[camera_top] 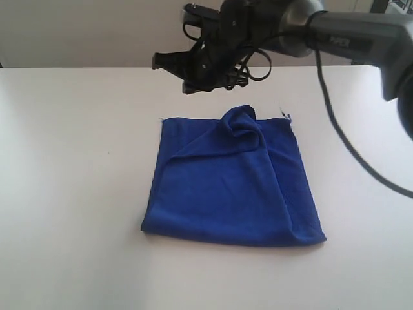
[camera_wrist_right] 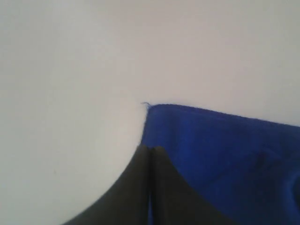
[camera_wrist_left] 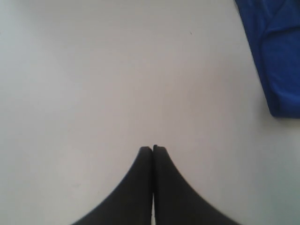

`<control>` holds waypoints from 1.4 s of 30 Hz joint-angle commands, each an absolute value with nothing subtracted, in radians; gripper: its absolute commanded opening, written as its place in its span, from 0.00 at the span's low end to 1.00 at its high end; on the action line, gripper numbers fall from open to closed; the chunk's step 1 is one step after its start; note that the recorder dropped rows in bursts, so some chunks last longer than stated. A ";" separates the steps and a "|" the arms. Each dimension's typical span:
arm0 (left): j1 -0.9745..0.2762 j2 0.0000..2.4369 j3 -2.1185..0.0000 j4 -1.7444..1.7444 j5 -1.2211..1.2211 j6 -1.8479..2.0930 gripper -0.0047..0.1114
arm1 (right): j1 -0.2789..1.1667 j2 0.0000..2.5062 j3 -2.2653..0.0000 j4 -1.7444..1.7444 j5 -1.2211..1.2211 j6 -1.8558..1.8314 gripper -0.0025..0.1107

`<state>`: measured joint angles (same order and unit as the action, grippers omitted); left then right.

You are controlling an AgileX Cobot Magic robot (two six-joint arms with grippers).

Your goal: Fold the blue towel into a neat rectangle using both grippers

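The blue towel (camera_top: 232, 194) lies on the white table (camera_top: 64, 194), roughly rectangular, with a bunched hump (camera_top: 242, 123) at the middle of its far edge and a diagonal crease across it. My right gripper (camera_top: 157, 62) hangs raised above the table behind the towel's far left corner. In the right wrist view the right gripper (camera_wrist_right: 150, 148) is shut and empty over a corner of the towel (camera_wrist_right: 225, 150). My left gripper (camera_wrist_left: 153, 148) is shut over bare table, apart from the towel (camera_wrist_left: 279, 56). The left arm is out of the exterior view.
The right arm's grey casing (camera_top: 361, 39) and a black cable (camera_top: 342, 135) reach in from the upper right, the cable hanging past the towel's right side. A pale wall (camera_top: 77, 32) stands behind the table's far edge.
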<state>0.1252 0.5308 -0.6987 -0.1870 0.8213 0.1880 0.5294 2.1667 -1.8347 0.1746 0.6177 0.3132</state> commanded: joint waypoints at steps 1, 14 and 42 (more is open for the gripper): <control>0.128 0.524 -0.694 -0.193 0.831 0.179 0.04 | 0.496 2.070 -1.711 0.117 0.667 0.289 0.02; 0.128 0.524 -0.694 -0.193 0.831 0.179 0.04 | 0.303 1.706 -1.205 0.097 0.580 0.149 0.02; 0.128 0.524 -0.694 -0.219 0.756 0.179 0.04 | 0.184 1.695 -1.026 0.557 0.404 -0.283 0.02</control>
<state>0.1252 0.5308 -0.6987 -0.1985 0.7629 0.1880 0.1920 1.6834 -1.0274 0.5512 0.4314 -0.2679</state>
